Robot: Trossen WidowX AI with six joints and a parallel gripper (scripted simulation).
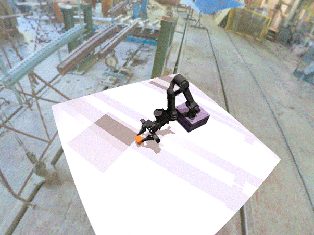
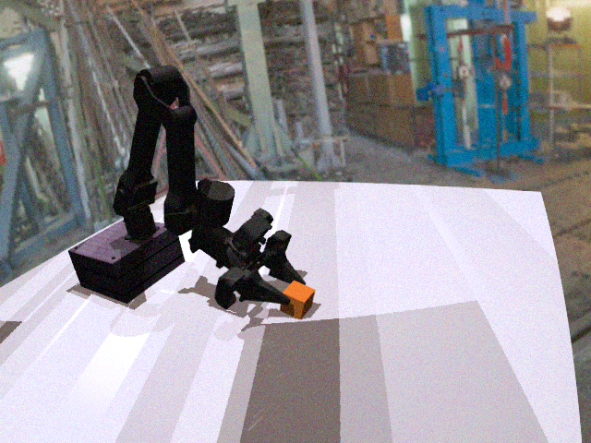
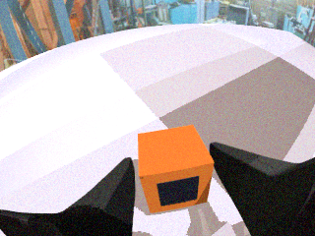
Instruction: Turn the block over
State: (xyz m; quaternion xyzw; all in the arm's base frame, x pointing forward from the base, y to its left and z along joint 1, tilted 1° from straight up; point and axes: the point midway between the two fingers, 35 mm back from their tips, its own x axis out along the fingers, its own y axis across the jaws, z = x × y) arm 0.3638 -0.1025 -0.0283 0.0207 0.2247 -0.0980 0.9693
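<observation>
An orange block (image 1: 138,139) (image 2: 296,296) (image 3: 172,155) rests on the table (image 1: 175,195) (image 2: 429,238) (image 3: 66,112). Its dark square mark is on a side face that points back at the wrist camera, as the wrist view shows. My gripper (image 1: 140,137) (image 2: 295,291) (image 3: 172,156) lies low over the table and nearly level. Its two black fingers stand on either side of the block, very close to it. The fingers are open, with the block between them standing on the table.
The arm's dark purple base (image 1: 192,120) (image 2: 119,267) stands on the table behind the gripper. The table top has white, grey and brown patches. Its edges drop off to a workshop floor on all sides.
</observation>
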